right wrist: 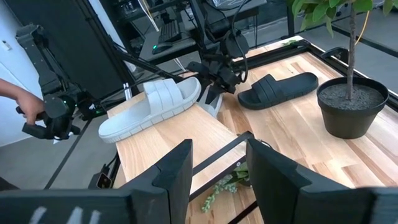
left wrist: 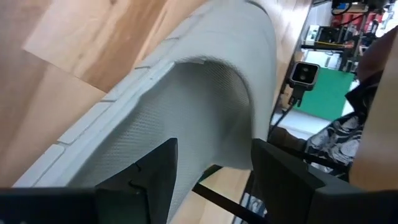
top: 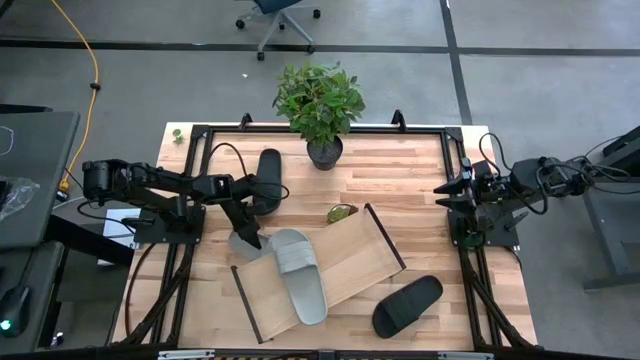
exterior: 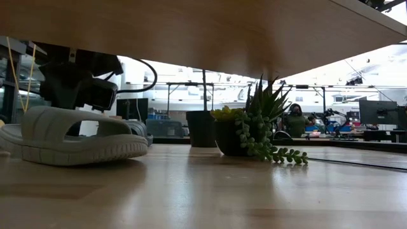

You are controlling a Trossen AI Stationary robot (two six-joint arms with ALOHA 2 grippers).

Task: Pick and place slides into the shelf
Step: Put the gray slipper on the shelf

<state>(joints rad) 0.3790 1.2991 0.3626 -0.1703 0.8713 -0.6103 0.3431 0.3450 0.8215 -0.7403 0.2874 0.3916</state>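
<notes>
Probably light, springy foam: left gripper (top: 246,238) open beside the light grey slide (top: 300,274); best pinched across its wide strap.

Grey slide (left wrist: 205,93): matt moulded foam, finely textured inside the strap. Black slide (top: 407,305): matt, rubber-like. Shelf (top: 355,255): smooth pale wood with dark edging. Tabletop (top: 400,170): slatted, lightly glossy wood. Left gripper (left wrist: 211,180): matt black plastic fingers.
</notes>
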